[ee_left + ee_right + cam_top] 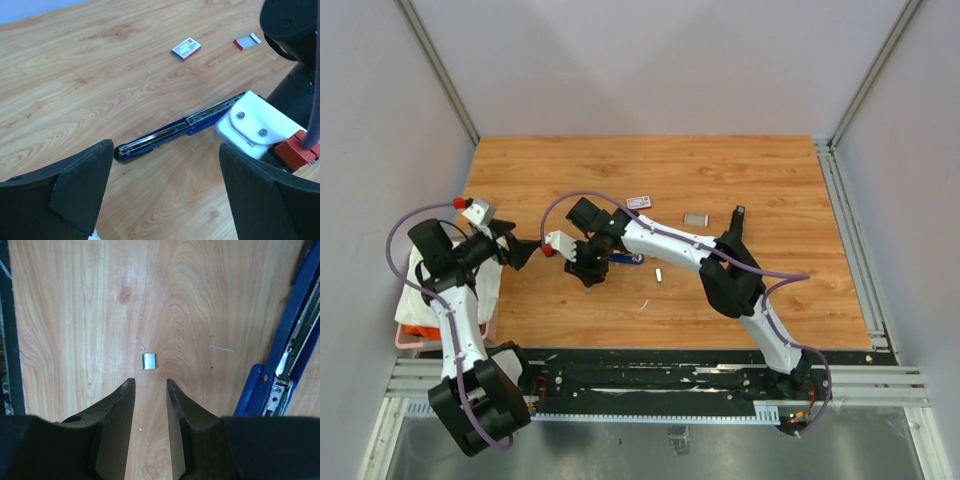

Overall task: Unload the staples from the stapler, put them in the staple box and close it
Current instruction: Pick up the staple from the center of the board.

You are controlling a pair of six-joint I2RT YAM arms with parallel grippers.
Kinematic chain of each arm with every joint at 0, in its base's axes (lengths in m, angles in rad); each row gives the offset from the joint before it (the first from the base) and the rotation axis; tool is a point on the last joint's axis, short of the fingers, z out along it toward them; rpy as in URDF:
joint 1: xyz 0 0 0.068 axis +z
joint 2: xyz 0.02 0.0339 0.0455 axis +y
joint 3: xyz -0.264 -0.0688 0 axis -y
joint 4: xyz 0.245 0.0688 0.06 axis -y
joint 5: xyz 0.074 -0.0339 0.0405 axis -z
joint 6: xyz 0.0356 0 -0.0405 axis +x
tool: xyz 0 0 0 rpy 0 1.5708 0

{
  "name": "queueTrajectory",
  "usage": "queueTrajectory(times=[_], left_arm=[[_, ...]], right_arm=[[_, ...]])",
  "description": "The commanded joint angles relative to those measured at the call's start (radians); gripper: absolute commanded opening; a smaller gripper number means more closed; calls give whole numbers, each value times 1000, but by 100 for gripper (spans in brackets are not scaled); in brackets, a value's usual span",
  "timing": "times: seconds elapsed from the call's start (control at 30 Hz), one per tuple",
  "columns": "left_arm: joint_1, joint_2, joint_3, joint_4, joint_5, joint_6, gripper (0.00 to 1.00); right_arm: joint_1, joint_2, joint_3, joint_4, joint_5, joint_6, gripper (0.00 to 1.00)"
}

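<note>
The blue stapler [626, 258] lies opened flat on the wooden table, its metal staple channel facing up; it also shows in the left wrist view [175, 130] and at the right edge of the right wrist view [292, 345]. A short silvery piece of staples [149, 361] lies on the wood just ahead of my right gripper [150, 383], which is open by a narrow gap and empty. Another staple strip [659, 273] lies right of the stapler. My left gripper [165, 185] is wide open and empty, a little short of the stapler's tip. In the top view it [523, 252] sits left of my right gripper [587, 272].
A small red-and-white box [639, 202] [186, 48] and an opened box tray [695, 219] [248, 41] lie farther back. A black object [738, 215] lies right of them. Loose single staples [221, 348] lie on the wood. A white cloth over a pink basket [415, 300] sits at the left edge.
</note>
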Motion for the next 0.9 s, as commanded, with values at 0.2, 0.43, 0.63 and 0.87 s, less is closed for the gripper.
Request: queueTrajectory(times=[0.2, 0.43, 0.63, 0.87], left_arm=[[55, -60, -9, 157, 27, -166, 98], [91, -98, -25, 233, 48, -247, 98], [105, -139, -50, 284, 77, -283, 98], [104, -141, -59, 300, 86, -291, 98]], right_arm=[[-34, -7, 0, 14, -66, 49, 34], [-28, 52, 21, 15, 20, 40, 31], [-21, 91, 51, 13, 19, 45, 29], [-10, 121, 92, -9, 16, 43, 28]])
